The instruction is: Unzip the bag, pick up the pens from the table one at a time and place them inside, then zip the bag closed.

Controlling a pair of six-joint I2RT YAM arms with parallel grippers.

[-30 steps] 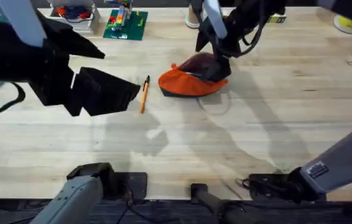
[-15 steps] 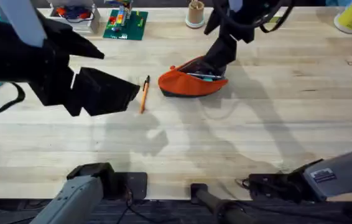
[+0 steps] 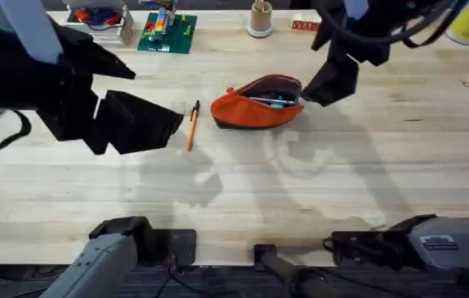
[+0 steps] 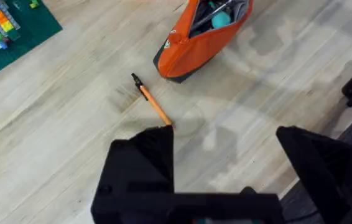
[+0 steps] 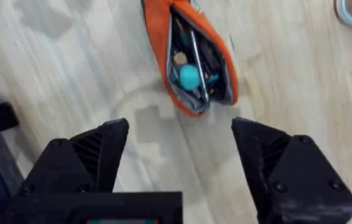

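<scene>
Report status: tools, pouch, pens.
Left tool open above slim orange pen on wooden table. Right tool open, empty. Orange fabric pouch unzipped, silver-grey pen inside.

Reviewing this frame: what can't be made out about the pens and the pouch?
- Orange pen: its lower end runs under the left gripper in the left wrist view.
- Bag: the contents are a dark jumble in the right wrist view; a silver rod, teal shapes and a small tan item show, nothing further.
- Zipper pull: too small overhead.

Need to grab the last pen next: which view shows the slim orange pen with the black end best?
Left wrist: the slim orange pen with the black end lies whole on the wooden table, just ahead of the left gripper. Overhead shows it small.
</scene>
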